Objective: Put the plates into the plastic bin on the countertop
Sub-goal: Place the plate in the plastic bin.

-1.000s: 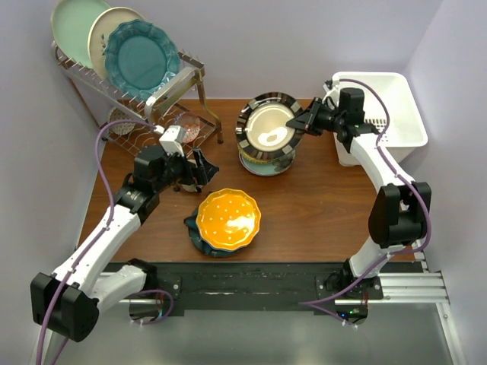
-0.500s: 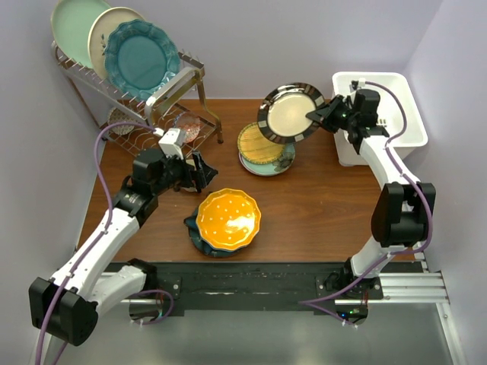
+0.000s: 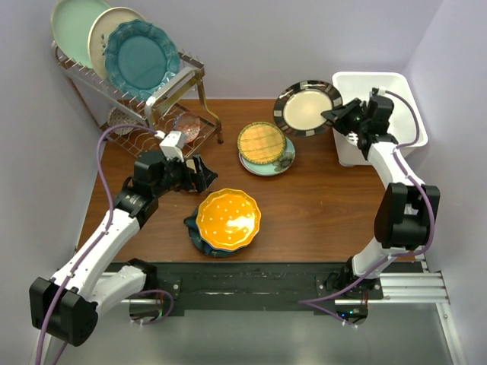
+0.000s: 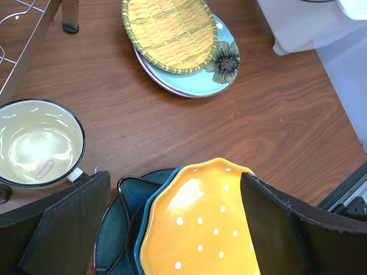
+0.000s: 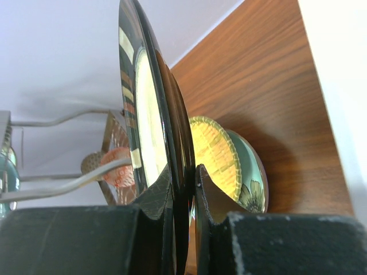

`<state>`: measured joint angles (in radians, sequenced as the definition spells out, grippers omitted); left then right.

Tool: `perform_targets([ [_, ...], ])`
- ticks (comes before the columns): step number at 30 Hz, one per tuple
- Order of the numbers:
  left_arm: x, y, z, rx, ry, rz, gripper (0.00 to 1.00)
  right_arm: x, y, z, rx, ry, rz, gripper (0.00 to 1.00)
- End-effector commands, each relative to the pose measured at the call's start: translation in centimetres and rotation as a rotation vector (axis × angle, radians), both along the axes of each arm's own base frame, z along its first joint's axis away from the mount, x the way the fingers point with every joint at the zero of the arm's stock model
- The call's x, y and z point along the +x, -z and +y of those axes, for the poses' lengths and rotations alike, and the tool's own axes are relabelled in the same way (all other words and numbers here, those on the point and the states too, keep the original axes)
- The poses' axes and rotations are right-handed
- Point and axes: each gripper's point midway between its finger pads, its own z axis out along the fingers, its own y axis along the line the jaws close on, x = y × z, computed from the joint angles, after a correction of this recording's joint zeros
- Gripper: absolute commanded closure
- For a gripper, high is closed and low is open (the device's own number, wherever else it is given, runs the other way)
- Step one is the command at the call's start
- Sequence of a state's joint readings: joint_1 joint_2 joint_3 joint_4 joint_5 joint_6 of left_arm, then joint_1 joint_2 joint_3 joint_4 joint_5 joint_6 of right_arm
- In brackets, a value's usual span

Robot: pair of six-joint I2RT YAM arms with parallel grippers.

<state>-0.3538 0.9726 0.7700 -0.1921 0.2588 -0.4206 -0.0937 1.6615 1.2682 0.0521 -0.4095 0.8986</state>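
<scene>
**Top view.** A rectangular countertop (image 3: 319,205) of reddish-brown wood grain is enclosed by plain lavender walls (image 3: 304,38). A wire rack (image 3: 133,114) at far left carries three upright plates. The bin (image 3: 378,75) sits at far right: smooth white plastic, rectangular, with rounded corners and a thick rim. The right gripper (image 3: 340,115) is clamped on the edge of the rimmed plate (image 3: 308,108), a glossy cream disc with a black banded border. The plate is held tilted, clear of the wood and just left of the bin. The round lattice plate (image 3: 262,142) lies at far centre on the flower plate (image 3: 283,161). Nearer, the scalloped orange plate (image 3: 228,219), dotted white, rests on a teal plate (image 3: 196,234). The left gripper (image 3: 199,173) hangs just beyond it, spread wide and empty.

**Left wrist view.** Dark padded fingers (image 4: 63,229) stand far apart above the orange plate. A glossy cream cup (image 4: 37,143) with a dark rim sits at left. The lattice plate has a woven-look surface, and the plate under it is pale blue with a painted flower.

**Right wrist view.** The rimmed plate is seen edge-on, pinched on both faces. Behind it are the lattice stack, the wood grain and the white bin wall.
</scene>
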Motion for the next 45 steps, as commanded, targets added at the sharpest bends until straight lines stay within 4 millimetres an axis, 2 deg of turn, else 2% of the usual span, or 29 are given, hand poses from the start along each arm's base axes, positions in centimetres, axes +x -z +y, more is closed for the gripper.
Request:
perform_targets([
  [1, -0.1, -0.5, -0.1, 0.007, 0.026, -0.040, 0.00, 0.2, -10.1, -0.3, 0.056, 0.016, -0.300, 1.00],
  [13, -0.3, 0.4, -0.1, 0.014, 0.033, -0.020, 0.00, 0.1, -9.9, -4.2, 0.097, 0.131, -0.314, 1.00],
  [25, -0.7, 0.6, 0.1, 0.010, 0.030, -0.021, 0.00, -0.1, -10.4, -7.0, 0.126, 0.208, -0.342, 1.00],
  [36, -0.9, 0.5, 0.2, 0.005, 0.022, -0.029, 0.00, -0.1, -10.4, -8.5, 0.167, 0.251, -0.358, 1.00],
  [45, -1.0, 0.4, 0.3, 0.003, 0.022, -0.031, 0.00, -0.5, -10.6, -11.5, 0.172, 0.343, -0.384, 1.00],
])
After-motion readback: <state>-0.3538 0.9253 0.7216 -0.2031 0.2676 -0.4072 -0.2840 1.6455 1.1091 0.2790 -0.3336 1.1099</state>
